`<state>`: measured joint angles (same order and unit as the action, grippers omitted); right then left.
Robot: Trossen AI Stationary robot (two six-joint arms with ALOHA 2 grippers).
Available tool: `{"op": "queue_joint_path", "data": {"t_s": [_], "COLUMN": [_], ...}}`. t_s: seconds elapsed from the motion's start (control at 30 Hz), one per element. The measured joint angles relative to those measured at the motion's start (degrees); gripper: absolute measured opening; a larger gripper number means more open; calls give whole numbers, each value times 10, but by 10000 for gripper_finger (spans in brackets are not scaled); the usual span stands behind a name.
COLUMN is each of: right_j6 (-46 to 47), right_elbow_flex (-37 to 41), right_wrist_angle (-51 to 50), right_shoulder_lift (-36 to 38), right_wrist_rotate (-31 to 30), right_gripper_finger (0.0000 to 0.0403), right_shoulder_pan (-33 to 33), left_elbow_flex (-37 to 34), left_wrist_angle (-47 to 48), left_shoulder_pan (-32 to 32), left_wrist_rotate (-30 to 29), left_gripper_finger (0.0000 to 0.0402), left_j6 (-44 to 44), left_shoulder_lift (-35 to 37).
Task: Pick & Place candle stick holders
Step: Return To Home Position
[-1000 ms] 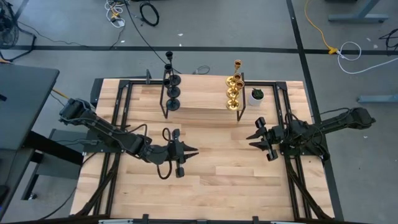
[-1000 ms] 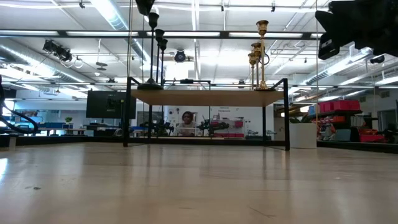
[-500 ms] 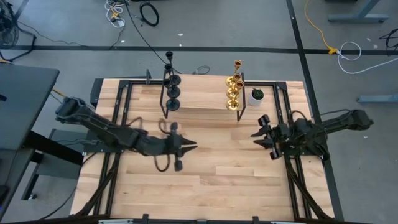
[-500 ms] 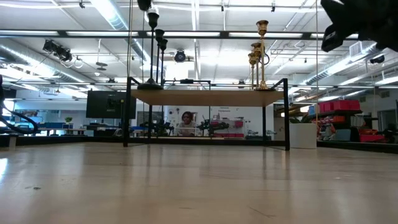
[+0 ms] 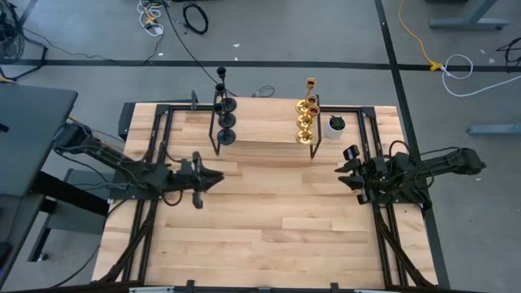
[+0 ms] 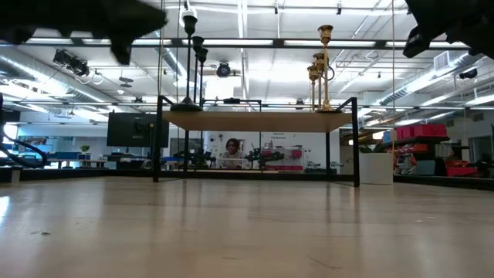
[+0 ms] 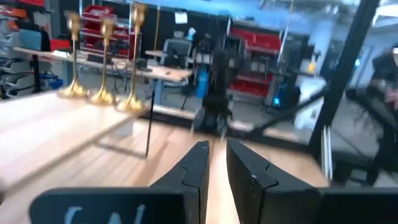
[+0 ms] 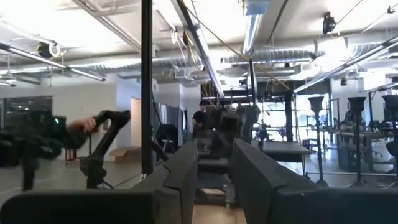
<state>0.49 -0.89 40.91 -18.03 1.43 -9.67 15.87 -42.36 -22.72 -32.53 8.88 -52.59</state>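
Observation:
Three black candle stick holders (image 5: pixel 225 120) and three gold ones (image 5: pixel 306 122) stand upright on their round bases on a raised wooden shelf (image 5: pixel 264 130) at the table's far middle. In the low view the black ones (image 6: pixel 194 48) and gold ones (image 6: pixel 319 66) rise from that shelf. My left gripper (image 5: pixel 218 178) is shut and empty, over the table's left part, near of the shelf. My right gripper (image 5: pixel 340 173) is part open and empty at the right. The gold holders show in the left wrist view (image 7: pixel 103 62), the black ones in the right wrist view (image 8: pixel 357 134).
A small white pot with a green plant (image 5: pixel 335 124) stands right of the shelf, close to my right gripper. The shelf stands on thin black legs (image 6: pixel 356 143). Black frame rails (image 5: pixel 151 155) run along both table sides. Bare wood lies in the middle and near part (image 5: pixel 277 228).
My left gripper has drawn back from the table's middle toward its left edge, quickly, with blur in the low view. My right gripper has drawn back a little toward the right edge. The holders have stayed put.

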Motion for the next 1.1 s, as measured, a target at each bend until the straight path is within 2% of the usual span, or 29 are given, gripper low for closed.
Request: {"op": "queue_joint_path", "data": {"t_s": [0.27, 0.5, 0.6, 0.8, 1.1], "right_j6": [0, 0, 0, 0, 0], "right_elbow_flex": [0, 0, 0, -1, 0], "right_wrist_angle": [-4, -17, -21, 20, 11], "right_shoulder_lift": [47, 125, 165, 181, 177], "right_wrist_rotate": [-1, 0, 0, 4, 10], "right_gripper_finger": [103, 103, 103, 103, 103], "right_shoulder_pan": [0, 0, 0, 0, 0], "left_elbow_flex": [-155, -154, -154, -154, -154], "left_wrist_angle": [20, 232, 269, 276, 274], "left_shoulder_pan": [16, 16, 16, 16, 43], "left_wrist_rotate": [0, -5, -6, -6, -6], "left_gripper_finger": [58, 58, 58, 58, 58], "left_j6": [2, 10, 10, 10, 10], "left_shoulder_lift": [55, 142, 196, 324, 495]}}
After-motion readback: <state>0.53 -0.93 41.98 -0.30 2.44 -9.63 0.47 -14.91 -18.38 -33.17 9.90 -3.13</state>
